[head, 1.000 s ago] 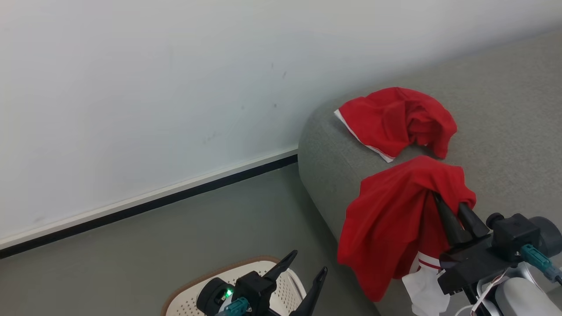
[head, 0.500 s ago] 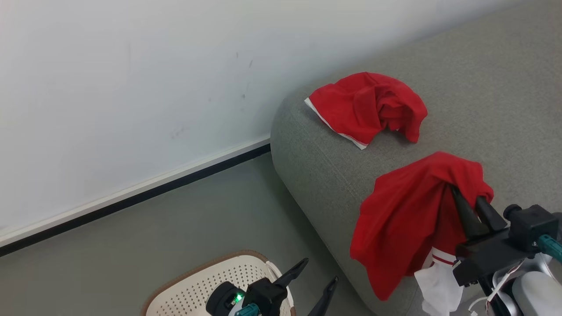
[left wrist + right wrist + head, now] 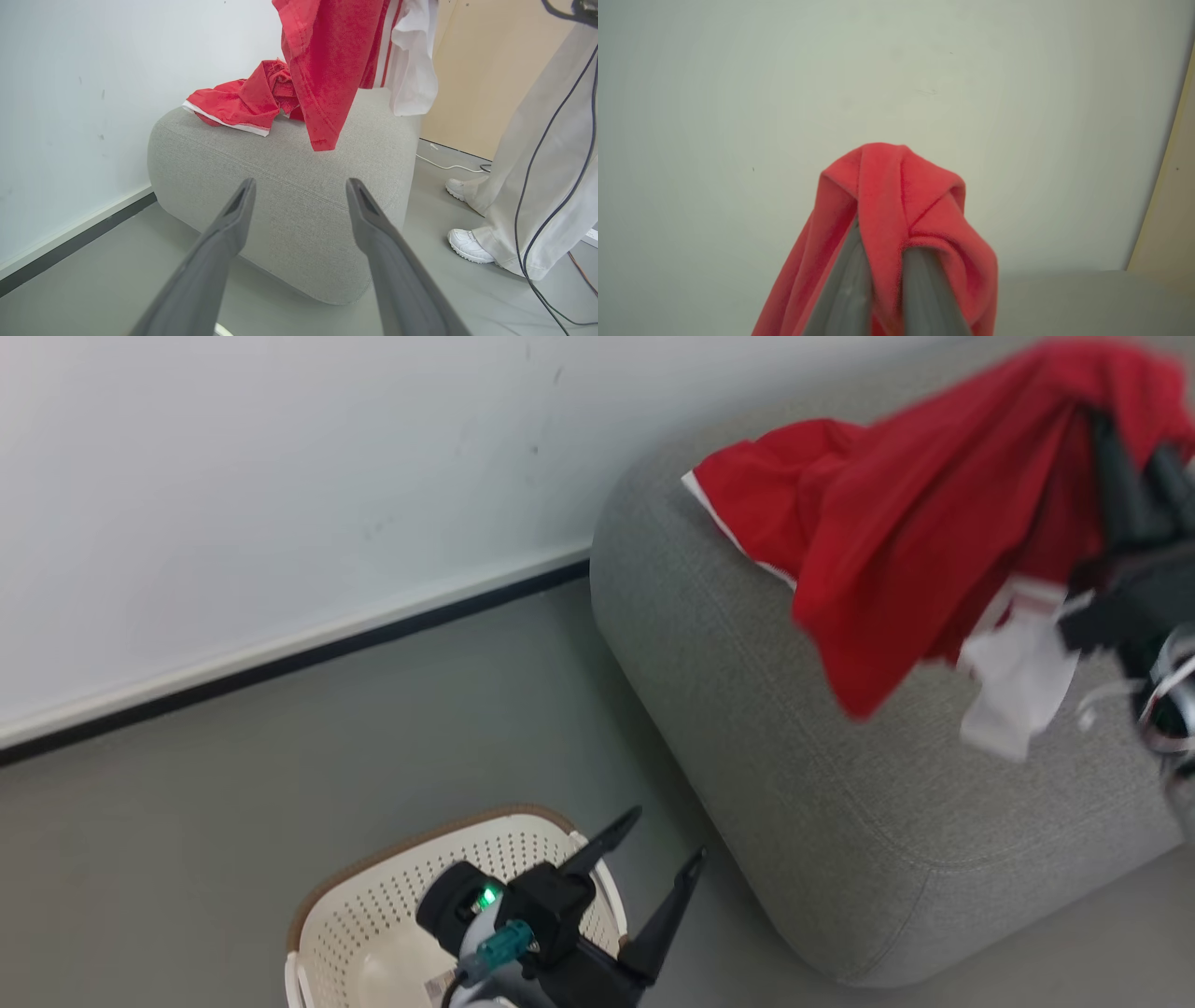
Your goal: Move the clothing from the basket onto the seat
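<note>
1. Head view: the right gripper (image 3: 1131,448) is pinched narrow on a bunched fold of the red shirt (image 3: 915,551). The shirt hangs in the air over the sofa (image 3: 840,821), with its white panel dangling lowest. The other red garment (image 3: 775,495) lies on the sofa top near the corner by the wall (image 3: 280,476). The left gripper (image 3: 667,833) stands wide and empty above the basket (image 3: 373,919). To place the shirt well, I would keep it back from the rounded front edge, lower it until the tail pools on the top, and only then open.
2. Left wrist view: the shirt's lowest corner hangs over the sofa's top, back from the front edge. A person's legs (image 3: 528,154) stand beside the sofa's other side.
3. Right wrist view: fabric wraps over both fingers. It may cling on release, so the jaws should open fully and draw straight back.
4. Against the earlier frames: the camera has shifted. Even so, the shirt has risen from hanging low against the front edge, below the lying garment, to overlapping it in view. Both grippers' states are unchanged.
</note>
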`<state>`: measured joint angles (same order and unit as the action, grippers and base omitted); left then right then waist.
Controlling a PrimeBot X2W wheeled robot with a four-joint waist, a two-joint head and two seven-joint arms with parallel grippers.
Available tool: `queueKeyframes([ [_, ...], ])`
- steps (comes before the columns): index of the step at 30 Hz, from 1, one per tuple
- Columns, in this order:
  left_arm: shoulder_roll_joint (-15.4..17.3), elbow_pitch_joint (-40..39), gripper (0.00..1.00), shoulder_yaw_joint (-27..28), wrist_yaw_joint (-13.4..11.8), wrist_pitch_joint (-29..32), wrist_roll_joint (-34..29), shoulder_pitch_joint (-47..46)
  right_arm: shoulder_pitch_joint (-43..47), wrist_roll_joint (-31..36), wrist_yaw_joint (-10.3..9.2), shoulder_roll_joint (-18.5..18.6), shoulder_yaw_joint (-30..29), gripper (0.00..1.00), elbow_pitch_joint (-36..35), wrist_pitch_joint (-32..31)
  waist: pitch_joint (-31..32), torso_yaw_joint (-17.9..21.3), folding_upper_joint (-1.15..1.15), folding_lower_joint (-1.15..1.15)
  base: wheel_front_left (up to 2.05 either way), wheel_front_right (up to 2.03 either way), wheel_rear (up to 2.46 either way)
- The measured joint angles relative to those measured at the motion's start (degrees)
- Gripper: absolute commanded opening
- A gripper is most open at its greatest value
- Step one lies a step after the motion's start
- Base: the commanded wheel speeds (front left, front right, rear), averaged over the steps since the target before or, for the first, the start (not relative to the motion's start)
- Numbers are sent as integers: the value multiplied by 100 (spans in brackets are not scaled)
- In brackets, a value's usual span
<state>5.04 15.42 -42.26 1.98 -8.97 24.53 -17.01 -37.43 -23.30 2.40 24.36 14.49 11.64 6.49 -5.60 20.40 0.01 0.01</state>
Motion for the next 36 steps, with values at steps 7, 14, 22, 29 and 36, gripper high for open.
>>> queueKeyframes([
  [7, 125, -378, 100, 172, -73, 89, -100, -406, -1593, -113, 63, 110, -327, 0, 723, -97, -529, -178, 0, 0, 0, 0, 0],
  [14, 234, -723, 100, 272, -149, 200, -234, -710, -2677, -146, 64, 367, -605, 0, 1523, -144, -1084, -433, 0, 1, 0, 0, 0],
  [22, 368, -967, 100, 315, -156, 332, -352, -906, -3707, -86, 63, 948, -895, 0, 2323, -133, -1684, -802, 1, 1, 0, 0, 0],
  [29, 512, -1126, 100, 385, -156, 385, -403, -993, -4203, 118, 62, 1322, -957, 0, 2919, -35, -2136, -1097, 1, 1, 0, 0, 0],
  [36, 571, -1300, 100, 383, -203, 458, -454, -1014, -4570, 322, 13, 1424, -816, 0, 3322, 29, -2488, -1287, 0, 0, 0, 0, 0],
])
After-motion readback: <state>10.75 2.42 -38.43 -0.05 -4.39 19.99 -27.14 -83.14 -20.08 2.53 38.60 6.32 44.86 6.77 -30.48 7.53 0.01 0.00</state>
